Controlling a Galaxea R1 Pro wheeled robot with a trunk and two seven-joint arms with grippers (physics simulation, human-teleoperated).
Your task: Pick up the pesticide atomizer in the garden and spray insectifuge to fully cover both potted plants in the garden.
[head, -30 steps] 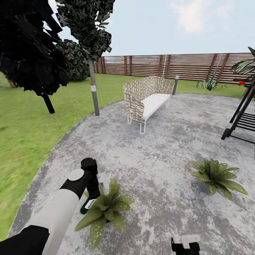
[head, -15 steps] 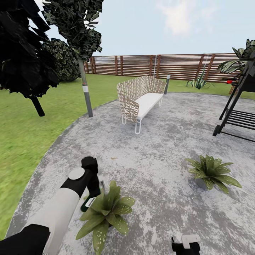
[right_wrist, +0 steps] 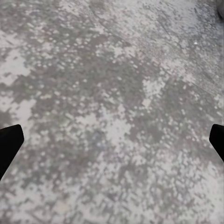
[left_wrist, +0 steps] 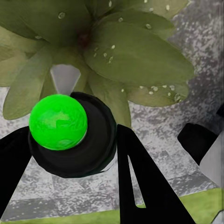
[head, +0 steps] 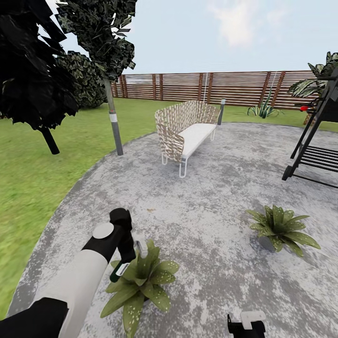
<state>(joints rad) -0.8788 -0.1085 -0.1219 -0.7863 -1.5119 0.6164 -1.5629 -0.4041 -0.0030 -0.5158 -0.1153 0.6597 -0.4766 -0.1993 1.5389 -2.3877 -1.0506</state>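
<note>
The left gripper (head: 126, 256) grips the pesticide atomizer (left_wrist: 70, 135) between its black fingers (left_wrist: 140, 182), its whitish nozzle aimed at the near potted plant (head: 141, 281) directly beneath. White specks, probably insectifuge (left_wrist: 109, 52), dot the leaves. The second potted plant (head: 280, 230) sits well apart, beyond the right gripper (right_wrist: 112, 144), whose fingers are spread wide over grey paving (right_wrist: 112, 93).

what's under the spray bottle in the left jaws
Leaves of the near potted plant, flecked with white specks, and grey paving beyond. The pesticide atomizer, held in the left gripper, covers the leaves directly beneath it.
</note>
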